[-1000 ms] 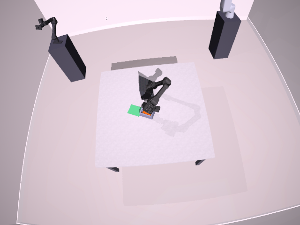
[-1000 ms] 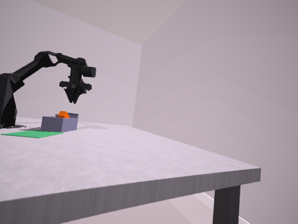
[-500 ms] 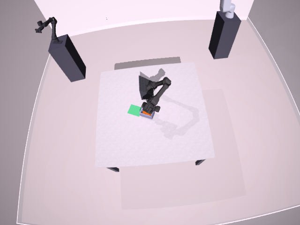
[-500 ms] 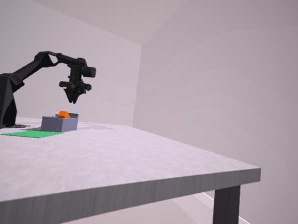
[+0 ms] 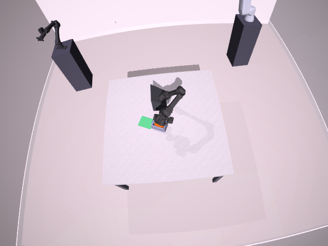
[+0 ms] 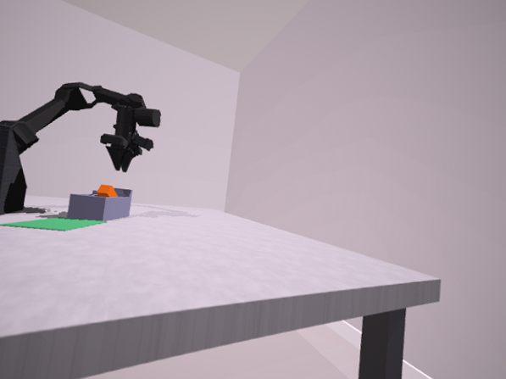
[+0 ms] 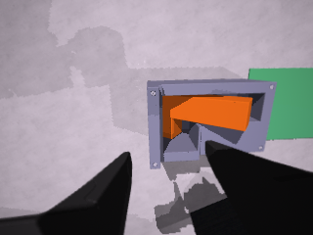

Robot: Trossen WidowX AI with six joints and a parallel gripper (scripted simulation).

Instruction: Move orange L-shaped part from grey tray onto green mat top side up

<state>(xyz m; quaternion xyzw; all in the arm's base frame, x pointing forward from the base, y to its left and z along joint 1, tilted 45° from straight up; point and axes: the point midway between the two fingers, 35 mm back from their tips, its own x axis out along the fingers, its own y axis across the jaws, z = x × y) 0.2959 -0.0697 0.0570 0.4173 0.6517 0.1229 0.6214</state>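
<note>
I hang above the grey tray (image 6: 99, 206) with my fingers (image 6: 123, 161) parted about halfway and nothing between them, their tips well clear of the tray's rim. The orange L-shaped part (image 7: 211, 113) sits tilted in the pocket, one end tipped up above the rim and the other sunk low at the tray's end away from the green mat (image 5: 145, 122); from my wrist view I cannot quite tell how deep that low end lies. Tray and mat lie side by side, touching, near the middle of the worktop (image 6: 231, 267), well in from all its edges.
</note>
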